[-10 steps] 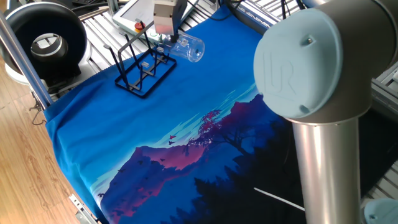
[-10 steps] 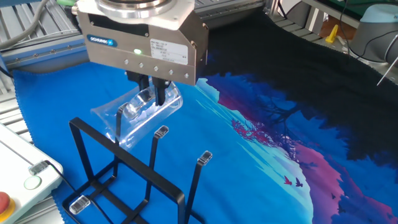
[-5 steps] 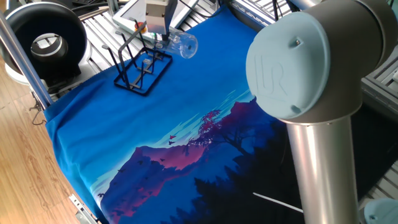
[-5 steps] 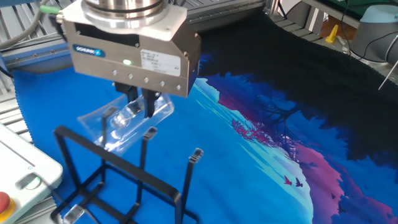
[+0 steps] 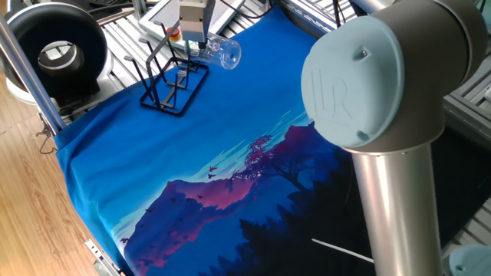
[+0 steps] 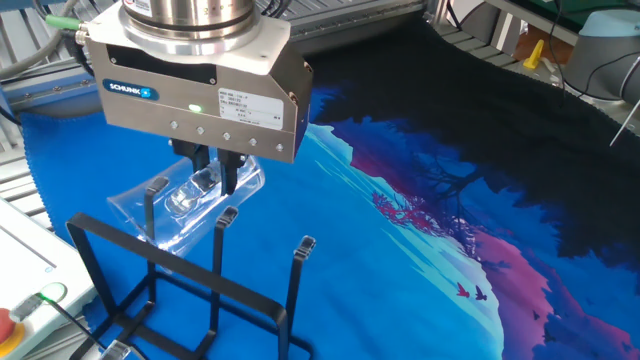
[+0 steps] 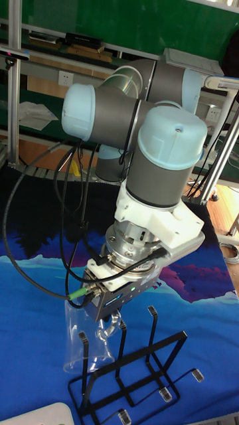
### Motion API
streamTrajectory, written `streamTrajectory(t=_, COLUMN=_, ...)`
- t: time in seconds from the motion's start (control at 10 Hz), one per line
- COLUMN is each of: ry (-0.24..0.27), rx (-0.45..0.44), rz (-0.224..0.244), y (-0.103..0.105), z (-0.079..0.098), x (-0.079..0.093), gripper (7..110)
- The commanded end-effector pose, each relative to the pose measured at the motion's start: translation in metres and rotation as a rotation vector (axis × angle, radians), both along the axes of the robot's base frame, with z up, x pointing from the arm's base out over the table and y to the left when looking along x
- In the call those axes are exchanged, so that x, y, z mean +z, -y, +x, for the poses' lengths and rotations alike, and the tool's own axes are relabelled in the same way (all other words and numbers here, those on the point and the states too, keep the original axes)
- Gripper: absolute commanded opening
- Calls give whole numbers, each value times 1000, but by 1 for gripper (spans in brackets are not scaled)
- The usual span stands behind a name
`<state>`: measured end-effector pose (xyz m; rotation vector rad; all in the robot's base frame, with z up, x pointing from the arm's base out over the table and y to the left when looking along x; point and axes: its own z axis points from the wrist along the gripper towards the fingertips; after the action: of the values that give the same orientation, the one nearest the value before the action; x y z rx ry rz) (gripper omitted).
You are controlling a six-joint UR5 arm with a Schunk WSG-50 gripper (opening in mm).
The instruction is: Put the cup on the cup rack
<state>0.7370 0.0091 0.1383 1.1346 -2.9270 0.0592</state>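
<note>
The tabletop lay under a blue cloth printed with a mountain scene. Over its far corner the grey arm reached down, wrist pointing at the cloth. The cup rack, black wire with upright prongs, stood on the cloth to one side of the wrist. The pincer was closed on the cup, its fingers clamping the clear handle. The cup hung tilted on its side, raised off the cloth, its open end among the tops of the rack's prongs.
</note>
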Motion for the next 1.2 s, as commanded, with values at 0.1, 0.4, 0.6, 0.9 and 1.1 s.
streamTrajectory(t=0.1, ry=8, rx=-45, rz=8, y=-3, z=1, x=2, gripper=7)
streamTrajectory(t=0.4, ry=42, rx=-119, rz=11, y=-3, z=9, x=2, gripper=7)
streamTrajectory(t=0.6, ry=48, rx=-155, rz=-12, y=3, z=9, x=2, gripper=7)
streamTrajectory(t=0.9, ry=78, rx=-200, rz=8, y=-1, z=17, x=3, gripper=7)
streamTrajectory(t=1.1, ry=84, rx=-209, rz=9, y=-1, z=18, x=3, gripper=7)
